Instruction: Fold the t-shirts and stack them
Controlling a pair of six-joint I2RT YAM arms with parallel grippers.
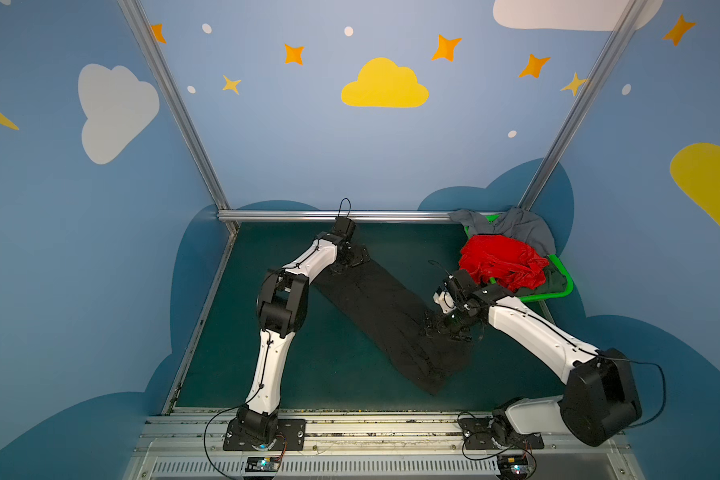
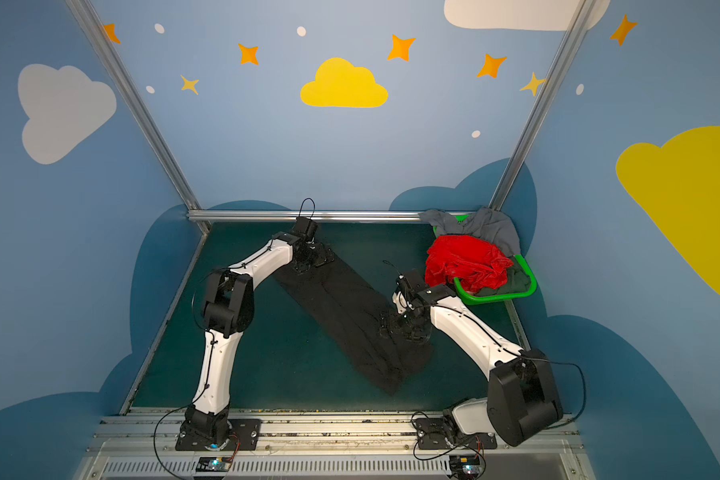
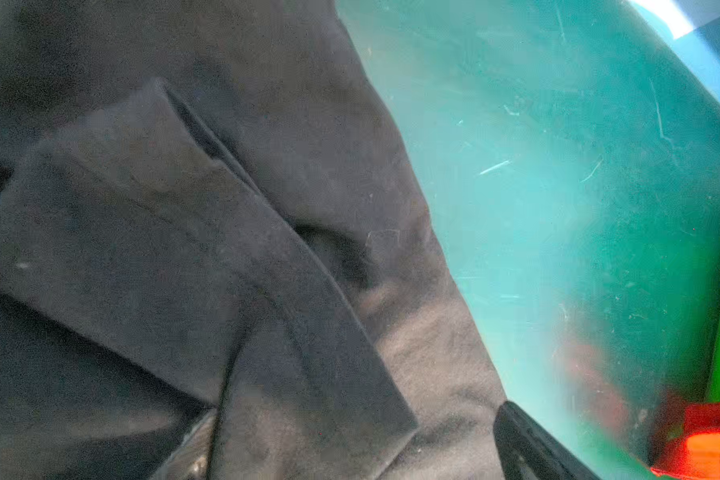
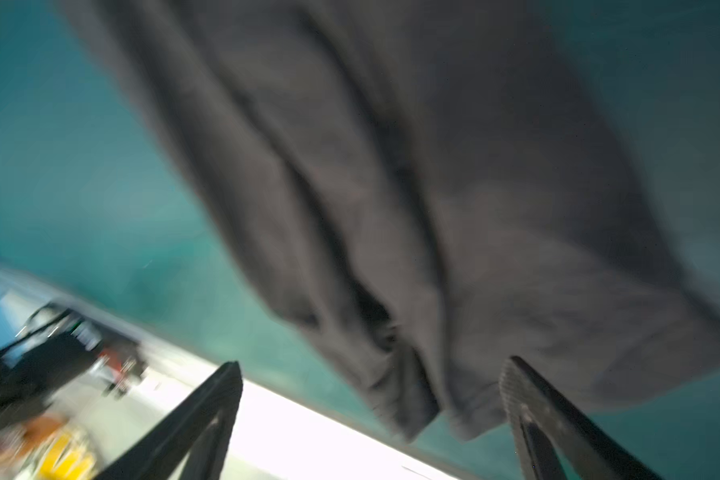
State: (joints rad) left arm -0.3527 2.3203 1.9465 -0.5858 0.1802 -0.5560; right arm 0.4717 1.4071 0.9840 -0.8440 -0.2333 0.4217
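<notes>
1. My left claw [image 1: 352,259] hung over the far-left end of the black t-shirt [image 1: 383,316], jaws spread wide and holding nothing I could make out. Its wrist view showed both fingers, one partly covered by folded, raised cloth.
2. My right claw [image 1: 441,328] sat low over the shirt's right edge, towards its near end. It was wide open too. In its wrist view, both fingers [image 4: 533,399] stood apart with no cloth between them.
3. The black t-shirt lay on the table [image 1: 329,374] as a long narrow strip, running from far left to near centre. Its sides looked already turned in, so I judged the lengthwise folds done.
4. What I judged left for this shirt was to bring one end over the other and press it into a compact packet.
5. The red t-shirt [image 1: 499,262], the grey t-shirt [image 1: 520,230] and the dark green t-shirt [image 1: 555,280] were heaped unfolded in the green basket [image 1: 545,296] at the far right.
6. Nothing was stacked yet, so by my reckoning the job was in its early part, with three shirts untouched.
</notes>
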